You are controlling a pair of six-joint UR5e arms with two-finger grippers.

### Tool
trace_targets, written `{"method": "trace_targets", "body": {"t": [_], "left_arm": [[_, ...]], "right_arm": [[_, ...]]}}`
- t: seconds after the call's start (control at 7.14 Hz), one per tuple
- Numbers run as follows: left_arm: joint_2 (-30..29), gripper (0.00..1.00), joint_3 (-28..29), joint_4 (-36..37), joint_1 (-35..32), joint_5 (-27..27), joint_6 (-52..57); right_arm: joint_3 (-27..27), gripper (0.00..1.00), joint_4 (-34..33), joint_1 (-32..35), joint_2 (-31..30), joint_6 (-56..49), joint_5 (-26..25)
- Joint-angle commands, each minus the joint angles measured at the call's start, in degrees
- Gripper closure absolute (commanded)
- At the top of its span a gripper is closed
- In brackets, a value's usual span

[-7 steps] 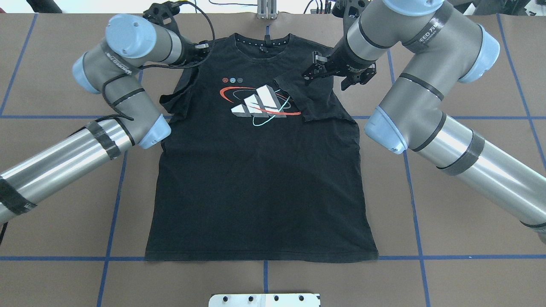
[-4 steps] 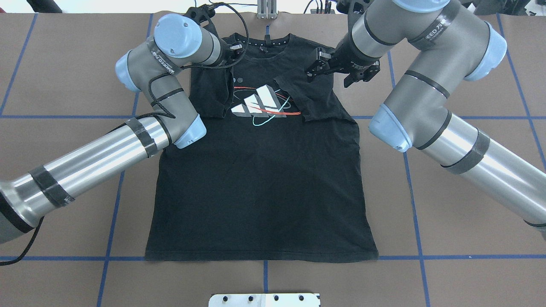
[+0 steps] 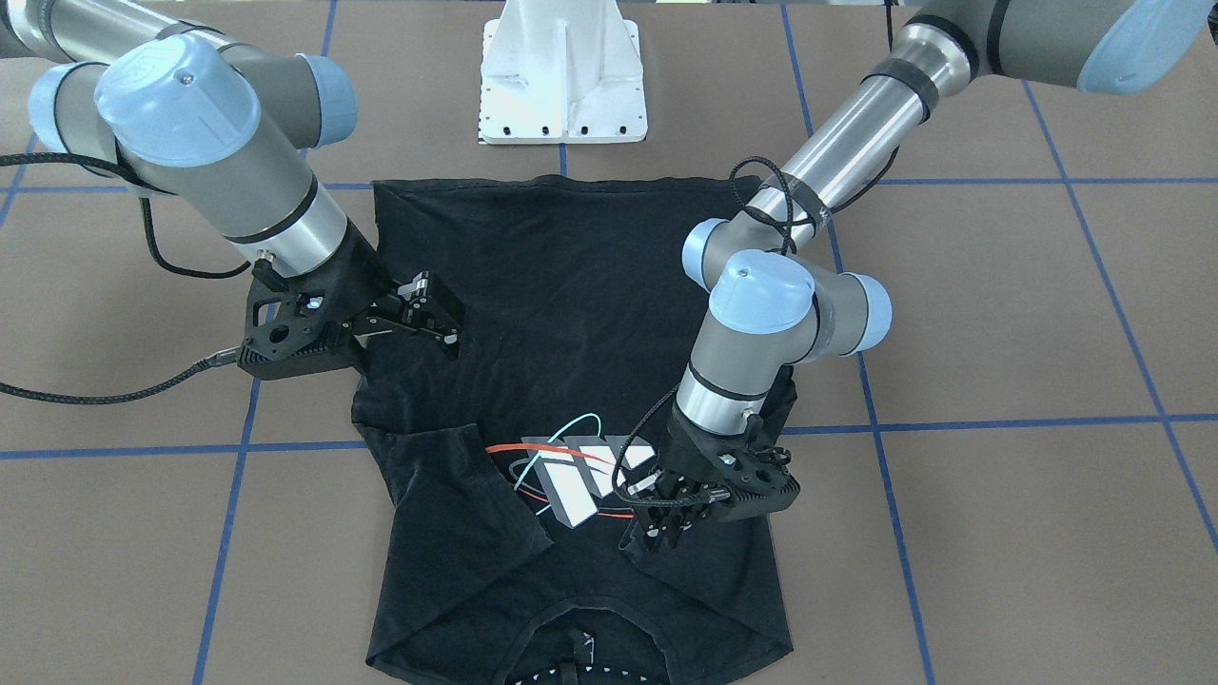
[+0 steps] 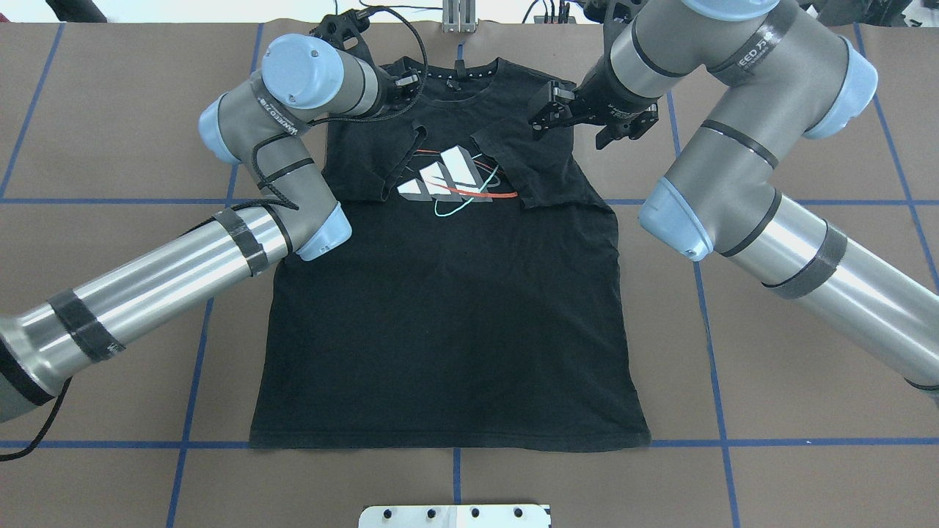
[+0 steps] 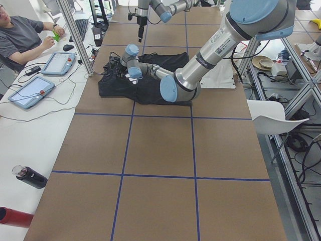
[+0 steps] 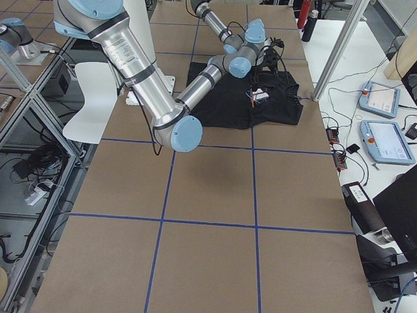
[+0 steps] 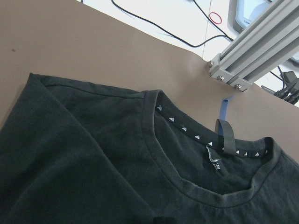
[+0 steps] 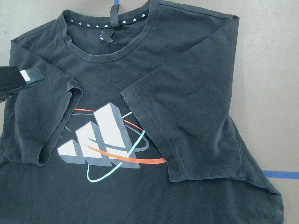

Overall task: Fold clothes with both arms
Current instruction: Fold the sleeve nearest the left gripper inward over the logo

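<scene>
Right arm [image 4: 726,147] band: white lettering, "EED" legible, rest unclear. Left arm [image 4: 279,147] band: similar lettering, unreadable. T-shirt [image 4: 447,315] logo [image 8: 100,137]: three slanted bars, no words. Neck label [image 7: 214,165]: illegible.

Right claw [image 3: 434,314] splayed, left claw [image 3: 659,538] low.

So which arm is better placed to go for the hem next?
Probably right: the right pincer hangs open above the T-shirt; the left pincer is low over a folded sleeve.
</scene>
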Motion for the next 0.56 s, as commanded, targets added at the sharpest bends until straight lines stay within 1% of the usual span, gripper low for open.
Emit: {"method": "trace_targets", "body": {"t": [0.0, 0.14, 0.28, 0.42], "left_arm": [[8.66, 0.0, -11.24, -0.77, -0.43, -4.07, 0.48], [13.14, 0.0, -16.94, -0.34, -0.95, -7.94, 0.56], [19.19, 0.0, -23.96, -0.07, -1.3, -9.98, 0.57], [25.08, 0.0, -30.47, 0.37, -1.74, -12.43, 0.57]], "right_arm": [[0.33, 0.0, -0.07, 0.02, -0.26, 0.08, 0.39], [3.2, 0.0, -0.07, 0.02, -2.96, 0.17, 2.3], [6.71, 0.0, -0.07, 0.02, -6.73, 0.43, 5.45], [8.22, 0.0, 0.02, -0.5, -8.86, 1.82, 5.83]]}}
